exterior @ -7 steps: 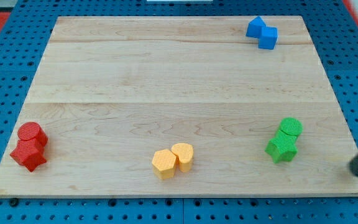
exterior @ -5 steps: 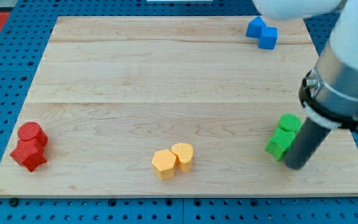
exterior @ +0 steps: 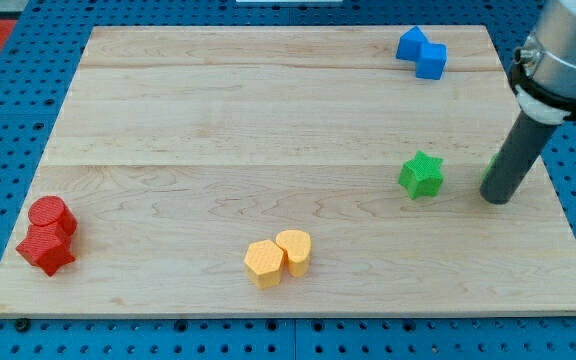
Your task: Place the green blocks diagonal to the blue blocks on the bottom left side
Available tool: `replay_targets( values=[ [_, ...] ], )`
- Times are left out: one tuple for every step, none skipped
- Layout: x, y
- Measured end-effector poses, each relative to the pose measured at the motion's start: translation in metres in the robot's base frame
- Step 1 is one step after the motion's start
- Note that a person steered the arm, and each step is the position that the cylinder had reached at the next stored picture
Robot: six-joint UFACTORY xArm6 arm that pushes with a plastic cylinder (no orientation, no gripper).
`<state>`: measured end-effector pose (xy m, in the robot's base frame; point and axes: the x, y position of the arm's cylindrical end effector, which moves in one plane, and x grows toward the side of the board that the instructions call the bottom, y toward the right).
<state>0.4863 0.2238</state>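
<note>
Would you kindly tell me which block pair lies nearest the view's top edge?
The blue pair, touching each other near the board's top right corner; the red pair and yellow pair sit low.

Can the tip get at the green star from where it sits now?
Probably yes. My tip sits to the view's right of the green star, with only bare board between them. A sliver of a second green block peeks from behind the rod.

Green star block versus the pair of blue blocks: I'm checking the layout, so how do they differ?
The green star block stands alone at mid-right; the blue blocks touch each other at the view's top right edge. The star is pointed; the blue ones look blocky. My tip is right of the star, far below the blue blocks. All rest on the board.
</note>
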Motion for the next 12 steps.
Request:
replay_targets(
  values=[
    [-0.017,-0.056],
    [-0.034,-0.125],
    [0.002,-0.052],
    [0.033,0.054],
    [0.025,0.12],
    [-0.017,0.11],
    [-0.034,0.081],
    [-0.027,0.042],
    [-0.018,-0.012],
    [-0.018,-0.09],
    [-0.031,-0.157],
    [-0.04,-0.166]
  ],
)
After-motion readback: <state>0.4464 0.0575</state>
